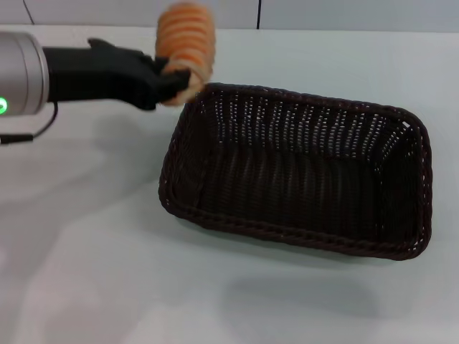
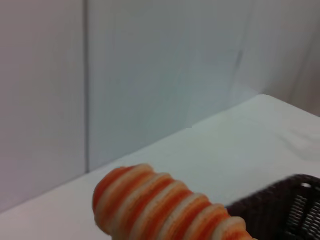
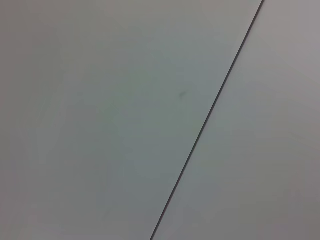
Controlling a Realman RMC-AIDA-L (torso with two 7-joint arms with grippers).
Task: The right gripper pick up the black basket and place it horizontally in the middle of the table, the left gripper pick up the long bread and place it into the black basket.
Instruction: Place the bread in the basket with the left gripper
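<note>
Here you see the left gripper (image 1: 174, 80) pinching the long bread (image 1: 186, 49) in the air, just above the basket's (image 1: 301, 169) far left corner; the basket sits lengthwise on the table (image 1: 86, 258).

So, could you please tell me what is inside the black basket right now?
Nothing shows inside the black basket; its woven floor and walls are bare. The long bread is still outside, held by the left gripper at the basket's far left corner.
</note>
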